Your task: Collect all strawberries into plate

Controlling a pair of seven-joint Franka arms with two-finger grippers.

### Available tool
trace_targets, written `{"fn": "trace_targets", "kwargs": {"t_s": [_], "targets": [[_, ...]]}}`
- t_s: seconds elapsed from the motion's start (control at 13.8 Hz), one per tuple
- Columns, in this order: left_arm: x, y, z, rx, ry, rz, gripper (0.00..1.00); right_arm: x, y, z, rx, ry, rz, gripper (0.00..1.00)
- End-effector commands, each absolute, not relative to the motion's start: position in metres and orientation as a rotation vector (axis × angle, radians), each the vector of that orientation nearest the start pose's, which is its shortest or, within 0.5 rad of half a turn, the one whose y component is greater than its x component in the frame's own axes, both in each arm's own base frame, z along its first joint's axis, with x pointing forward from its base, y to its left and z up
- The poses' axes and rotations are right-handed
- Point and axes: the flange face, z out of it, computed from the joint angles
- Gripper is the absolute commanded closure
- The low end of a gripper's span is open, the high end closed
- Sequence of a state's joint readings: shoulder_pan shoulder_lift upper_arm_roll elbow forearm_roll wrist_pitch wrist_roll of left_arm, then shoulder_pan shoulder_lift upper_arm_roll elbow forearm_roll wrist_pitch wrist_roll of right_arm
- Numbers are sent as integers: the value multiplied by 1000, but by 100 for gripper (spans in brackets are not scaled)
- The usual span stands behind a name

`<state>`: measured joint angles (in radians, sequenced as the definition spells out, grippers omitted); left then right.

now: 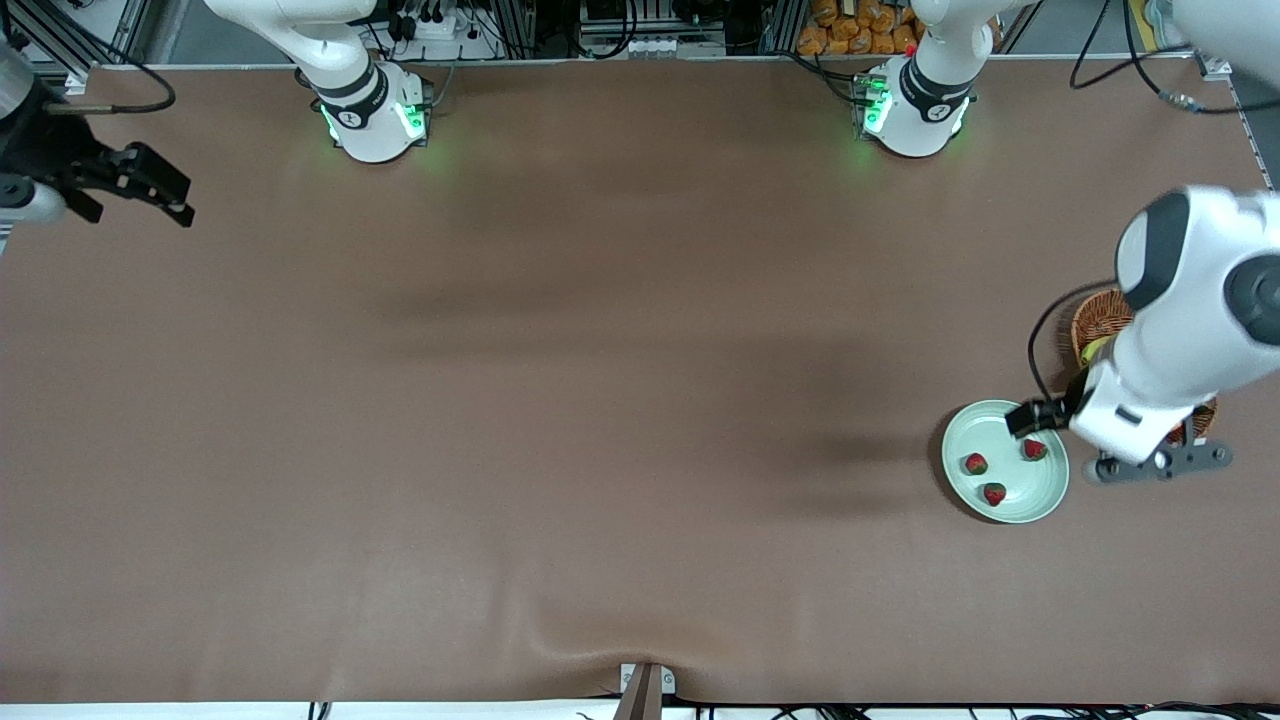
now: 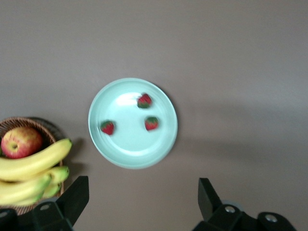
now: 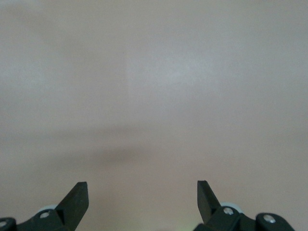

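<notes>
Three small red strawberries (image 1: 976, 463) (image 1: 994, 493) (image 1: 1034, 449) lie apart from each other in the pale mint-green plate (image 1: 1000, 430), near the left arm's end of the table. My left gripper (image 1: 1040, 415) hangs above the plate's edge, open and holding nothing. In the left wrist view the plate (image 2: 130, 139) with its strawberries (image 2: 144, 100) (image 2: 107, 127) (image 2: 151, 123) lies well below the open left gripper (image 2: 143, 197). My right gripper (image 1: 150, 190) waits open over the right arm's end of the table. The right wrist view shows only bare table past the right gripper (image 3: 143, 199).
A brown wicker basket (image 1: 1100, 315) stands beside the plate, farther from the front camera and partly hidden by the left arm. In the left wrist view the basket (image 2: 19, 122) holds a red-yellow apple (image 2: 20, 142) and bananas (image 2: 33, 163).
</notes>
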<state>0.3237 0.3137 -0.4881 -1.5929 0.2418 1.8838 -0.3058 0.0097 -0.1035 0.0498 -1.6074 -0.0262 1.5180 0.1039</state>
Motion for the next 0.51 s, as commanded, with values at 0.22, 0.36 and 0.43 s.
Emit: {"fn": "trace_targets", "kwargs": {"t_s": [0.22, 0.36, 0.43], "targets": [[552, -43, 551, -3101, 5, -50, 0, 556, 21, 665, -3164, 76, 19, 0], [533, -46, 573, -3115, 93, -10, 0, 556, 24, 666, -3167, 74, 16, 0], [530, -48, 580, -3113, 142, 12, 0, 556, 24, 666, -3166, 74, 16, 0]]}}
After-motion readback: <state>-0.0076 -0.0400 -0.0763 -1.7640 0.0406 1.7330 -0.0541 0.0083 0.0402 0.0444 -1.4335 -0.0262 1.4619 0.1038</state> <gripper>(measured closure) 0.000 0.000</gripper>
